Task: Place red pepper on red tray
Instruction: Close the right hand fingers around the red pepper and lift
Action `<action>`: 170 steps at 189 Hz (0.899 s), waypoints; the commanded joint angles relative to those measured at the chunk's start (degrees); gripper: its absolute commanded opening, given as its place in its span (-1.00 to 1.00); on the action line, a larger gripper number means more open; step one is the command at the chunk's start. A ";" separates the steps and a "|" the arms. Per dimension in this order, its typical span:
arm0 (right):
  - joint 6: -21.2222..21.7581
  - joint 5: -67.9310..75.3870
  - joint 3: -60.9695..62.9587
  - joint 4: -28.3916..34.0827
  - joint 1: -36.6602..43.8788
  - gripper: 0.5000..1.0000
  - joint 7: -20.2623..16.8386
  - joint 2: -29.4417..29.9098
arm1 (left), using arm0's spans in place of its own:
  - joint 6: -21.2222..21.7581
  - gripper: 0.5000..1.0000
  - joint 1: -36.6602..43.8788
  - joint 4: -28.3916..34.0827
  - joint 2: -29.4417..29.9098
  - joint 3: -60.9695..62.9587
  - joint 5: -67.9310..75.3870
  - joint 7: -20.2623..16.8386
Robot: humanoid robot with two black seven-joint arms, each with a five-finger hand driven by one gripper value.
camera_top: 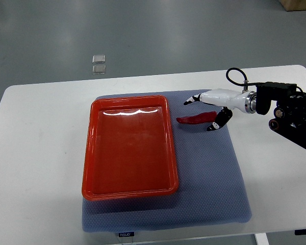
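Nearest, at the bottom of the top view, the blue mat (209, 199) covers the middle of the white bench (35, 153), and the red tray (130, 148) sits on its left half, bare inside. Beyond the tray's upper right corner, just beside its rim but apart from it, the red pepper (194, 119) lies flat on the mat, pointed end toward the tray. The right hand (210, 108) reaches in from the right edge and sits over the pepper's stem end: its fingers (189, 101) are spread, some stretching past the pepper on the far side, while one dark-tipped finger curls down on the near side at the stem. Whether any of them touches the pepper I cannot tell; nothing is pinched yet. The risk from here is a poor grip. The pepper is thin, low and tapered, so closing fingers could roll it across the mat or catch only the stem, and it might then swing or drop short of the tray. A low carry could also knock it against the tray's raised rim. Farthest off, past the bench's back edge, two small clear squares (98, 64) lie on the grey floor. No left arm shows.
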 commanded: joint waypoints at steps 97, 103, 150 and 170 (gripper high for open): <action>-4.89 -5.57 -1.17 -6.44 -0.27 0.03 -1.78 2.28 | -0.03 1.00 0.00 0.00 0.00 0.00 0.00 0.00; -4.89 -5.66 -1.17 -6.53 -0.27 0.02 -1.78 2.55 | 0.05 1.00 -0.08 0.00 0.00 0.00 0.00 0.00; -4.89 -5.75 -1.26 -6.70 -0.80 0.01 -1.78 4.04 | -0.03 1.00 0.00 0.00 0.00 0.00 0.00 0.00; -4.98 -5.75 -2.14 -6.70 -0.80 -0.22 -1.78 4.04 | -0.03 1.00 0.00 0.00 0.00 0.00 0.00 0.00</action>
